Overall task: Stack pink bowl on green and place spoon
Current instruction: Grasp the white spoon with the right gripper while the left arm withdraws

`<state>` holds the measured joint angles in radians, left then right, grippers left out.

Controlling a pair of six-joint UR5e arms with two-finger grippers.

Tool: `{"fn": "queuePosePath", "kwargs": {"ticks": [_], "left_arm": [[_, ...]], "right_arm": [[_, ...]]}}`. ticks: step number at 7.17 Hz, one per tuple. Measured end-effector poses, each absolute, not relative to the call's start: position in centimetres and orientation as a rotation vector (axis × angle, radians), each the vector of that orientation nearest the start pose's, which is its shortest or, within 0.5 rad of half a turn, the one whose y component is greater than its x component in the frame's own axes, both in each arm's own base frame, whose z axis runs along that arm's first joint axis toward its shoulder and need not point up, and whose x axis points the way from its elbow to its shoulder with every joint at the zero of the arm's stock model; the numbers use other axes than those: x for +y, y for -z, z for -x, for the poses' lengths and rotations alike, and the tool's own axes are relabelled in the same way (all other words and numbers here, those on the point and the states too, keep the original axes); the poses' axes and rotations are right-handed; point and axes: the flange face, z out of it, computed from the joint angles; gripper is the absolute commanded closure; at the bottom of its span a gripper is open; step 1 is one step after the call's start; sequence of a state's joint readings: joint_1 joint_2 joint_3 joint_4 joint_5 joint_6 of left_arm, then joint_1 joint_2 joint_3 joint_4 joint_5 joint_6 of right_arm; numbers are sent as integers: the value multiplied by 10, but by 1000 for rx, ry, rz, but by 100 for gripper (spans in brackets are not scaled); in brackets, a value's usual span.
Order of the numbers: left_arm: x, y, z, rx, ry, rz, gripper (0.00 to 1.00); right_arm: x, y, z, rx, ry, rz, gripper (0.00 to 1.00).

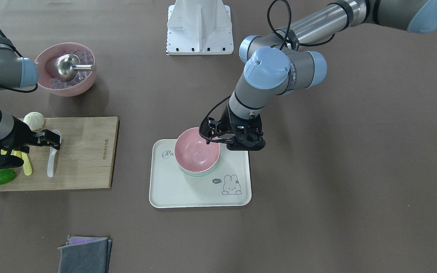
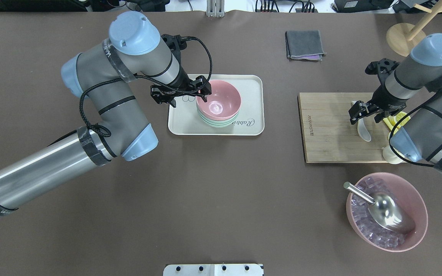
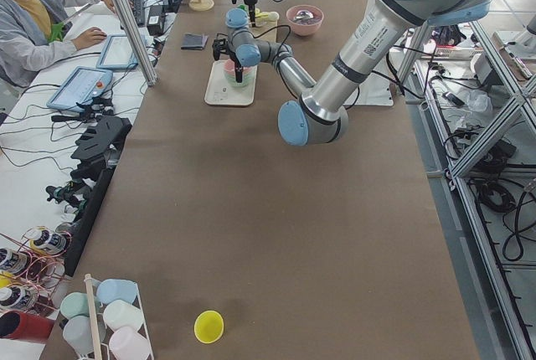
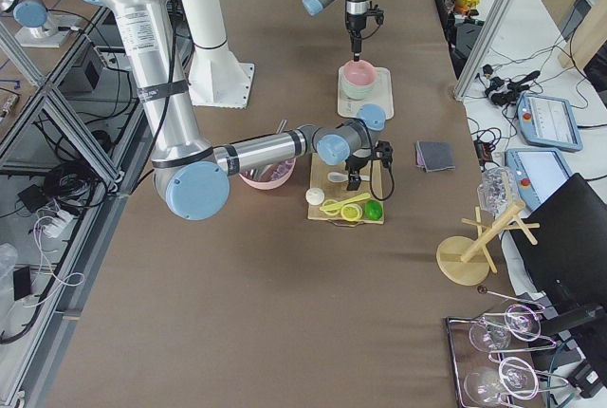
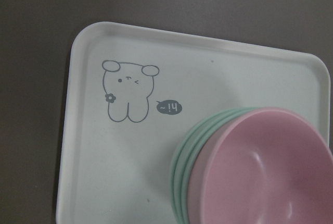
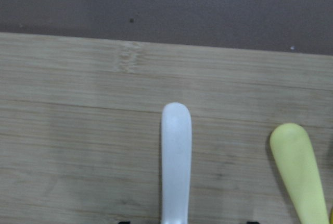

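My left gripper (image 2: 190, 95) hung at the rim of the pink bowl (image 5: 260, 177), which sat nested in the green bowl (image 5: 179, 172) on the tray (image 5: 104, 182). Its jaws were wide open. The right wrist camera showed the right gripper (image 2: 365, 114) spread astride the white spoon (image 6: 176, 151). The spoon lay across the board (image 2: 328, 130), handle pointing away from the robot.

Pink bowl (image 1: 197, 150) atop mint-green bowls (image 1: 199, 173). Cream tray (image 1: 173, 189), grey rabbit outline (image 1: 232, 185) at its 5 o'clock in front-facing view. White spoon (image 1: 51, 163), yellow spoon (image 1: 27, 168) on pale wood-grain board (image 1: 85, 159). My arms (image 2: 117, 111) grey, blue caps. Table (image 1: 317, 189) brown.
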<state>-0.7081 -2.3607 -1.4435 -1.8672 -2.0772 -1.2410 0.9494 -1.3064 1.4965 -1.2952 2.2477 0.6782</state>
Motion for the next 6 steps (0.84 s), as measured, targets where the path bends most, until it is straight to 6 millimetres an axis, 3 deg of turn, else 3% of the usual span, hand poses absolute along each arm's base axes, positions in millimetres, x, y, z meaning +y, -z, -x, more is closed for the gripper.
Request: {"fn": "queuePosePath", "kwargs": {"ticks": [1, 6], "left_arm": [[-543, -192, -503, 1045, 100, -61, 2], [-541, -195, -500, 1045, 99, -62, 2]], "right_arm": [[-546, -524, 308, -798, 106, 42, 100], [-552, -507, 316, -824, 112, 25, 100]]}}
